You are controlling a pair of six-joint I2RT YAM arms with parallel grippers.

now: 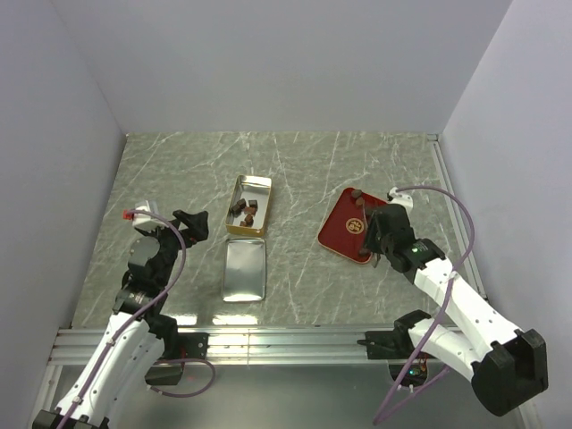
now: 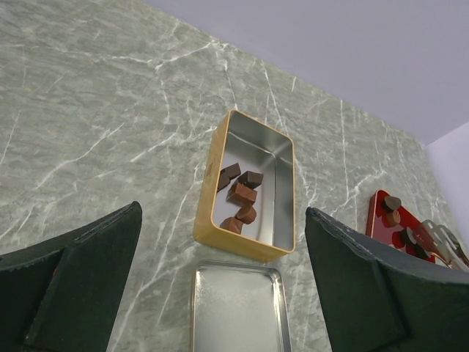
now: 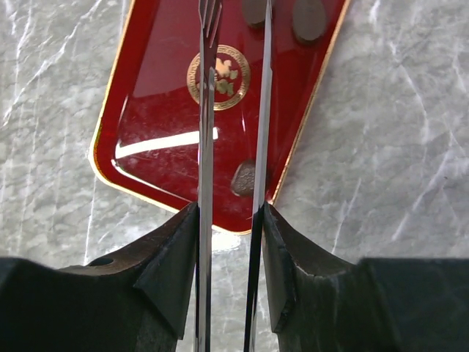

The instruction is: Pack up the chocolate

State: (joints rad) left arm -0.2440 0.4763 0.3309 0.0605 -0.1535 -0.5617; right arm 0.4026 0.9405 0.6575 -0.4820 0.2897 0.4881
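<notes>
The left arm is folded back near the left edge of the surface. Its end effector faces the middle, its fingers spread wide with nothing between them. The right arm reaches in from the near right corner. Its end effector is lowered over the tray and part open, holding the tongs, whose two thin blades run forward side by side with a narrow gap between them. Several pieces of chocolate lie in the tin, bunched in its near half along the left wall. They are small and blocky, and their long sides point in different ways. The tin stands open a little left of the middle of the surface, its long axis running from near to far. More pieces lie on the red tray toward the right edge. Two are at its far corner, and one is close to its near right rim, showing in the gap between the blades. Whether the blades touch it cannot be told. The lid lies flat just nearer than the tin, in line with it and apart from it. The tray sits turned, one corner toward the near edge, well apart from the tin. Bare surface lies between the two.
</notes>
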